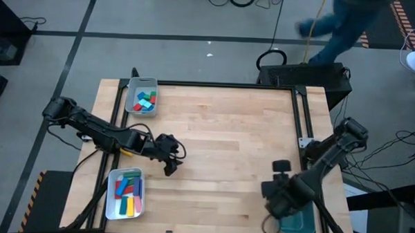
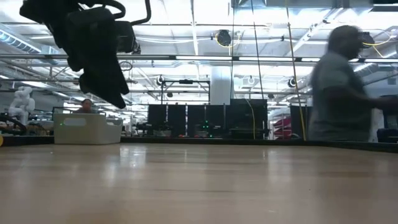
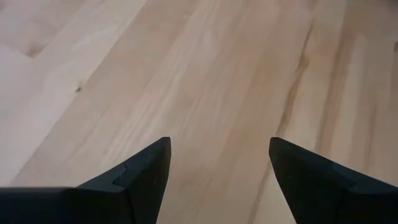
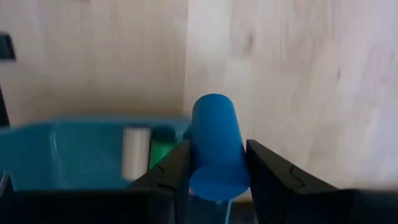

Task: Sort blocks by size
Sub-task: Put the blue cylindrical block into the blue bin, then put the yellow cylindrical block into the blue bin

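Two pincers at work: the right pincer [image 4: 214,180] grips a blue cylinder [image 4: 216,146] between its fingers, above the edge of the teal tray [image 1: 302,222] at the tabletop's [image 1: 227,145] near right corner. Left pincer [image 3: 217,180] hangs wide and empty over bare wood, between two trays: the grey tray [image 1: 133,99] and the white tray [image 1: 112,196], both loaded with coloured blocks [image 1: 128,192].

The table [image 3: 205,74] is showing pale, smooth wood with a soft sheen; the blue cylinder [image 4: 214,146] is looking like matt plastic.
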Robot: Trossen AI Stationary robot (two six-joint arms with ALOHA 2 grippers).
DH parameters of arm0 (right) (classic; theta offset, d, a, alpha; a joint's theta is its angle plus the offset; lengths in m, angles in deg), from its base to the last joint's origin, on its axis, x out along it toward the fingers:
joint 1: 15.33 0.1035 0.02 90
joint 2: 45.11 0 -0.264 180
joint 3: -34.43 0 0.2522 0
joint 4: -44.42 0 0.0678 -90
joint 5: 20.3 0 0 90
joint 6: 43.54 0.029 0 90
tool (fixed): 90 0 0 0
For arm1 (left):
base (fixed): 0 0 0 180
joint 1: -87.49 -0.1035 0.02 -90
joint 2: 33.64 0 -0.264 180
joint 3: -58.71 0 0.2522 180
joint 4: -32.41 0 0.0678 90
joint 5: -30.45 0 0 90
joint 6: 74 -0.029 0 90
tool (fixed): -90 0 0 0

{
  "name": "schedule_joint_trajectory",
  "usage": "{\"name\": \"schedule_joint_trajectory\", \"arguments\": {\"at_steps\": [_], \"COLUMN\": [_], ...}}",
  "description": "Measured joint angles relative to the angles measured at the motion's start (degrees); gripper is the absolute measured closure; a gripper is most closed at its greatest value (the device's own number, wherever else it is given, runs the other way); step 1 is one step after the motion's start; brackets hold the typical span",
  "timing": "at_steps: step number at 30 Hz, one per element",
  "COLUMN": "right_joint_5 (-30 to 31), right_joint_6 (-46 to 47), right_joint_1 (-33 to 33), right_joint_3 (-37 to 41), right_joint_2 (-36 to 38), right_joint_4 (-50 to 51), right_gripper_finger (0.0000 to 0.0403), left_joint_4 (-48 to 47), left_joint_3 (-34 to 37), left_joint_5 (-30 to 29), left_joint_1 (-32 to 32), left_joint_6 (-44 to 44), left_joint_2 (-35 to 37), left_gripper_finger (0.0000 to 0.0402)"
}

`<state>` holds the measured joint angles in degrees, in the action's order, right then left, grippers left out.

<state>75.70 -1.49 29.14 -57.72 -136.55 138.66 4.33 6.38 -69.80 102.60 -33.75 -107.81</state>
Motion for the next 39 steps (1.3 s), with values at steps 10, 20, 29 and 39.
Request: {"name": "schedule_joint_trajectory", "arguments": {"at_steps": [10,20,29,39], "right_joint_5": [0.85,13.10,12.01,11.80], "right_joint_6": [18.45,33.99,42.93,50.75], "right_joint_1": [11.55,22.19,26.59,26.51], "right_joint_3": [0.02,0.58,14.86,22.84], "right_joint_2": [0.00,-0.69,-0.76,-0.81], "right_joint_4": [2.13,0.90,-9.44,-16.59], "right_gripper_finger": [0.0290,0.0288,0.0287,0.0217], "left_joint_4": [-3.04,-5.56,-8.87,-26.47], "left_joint_3": [0.02,0.02,0.02,0.04], "left_joint_5": [-0.78,-0.80,-0.80,0.14], "left_joint_1": [0.35,0.35,0.29,-1.62], "left_joint_6": [2.86,4.52,7.36,17.74], "left_joint_2": [0.00,-0.04,-0.04,0.17], "left_gripper_finger": [0.0130,0.0130,0.0130,0.0130]}}
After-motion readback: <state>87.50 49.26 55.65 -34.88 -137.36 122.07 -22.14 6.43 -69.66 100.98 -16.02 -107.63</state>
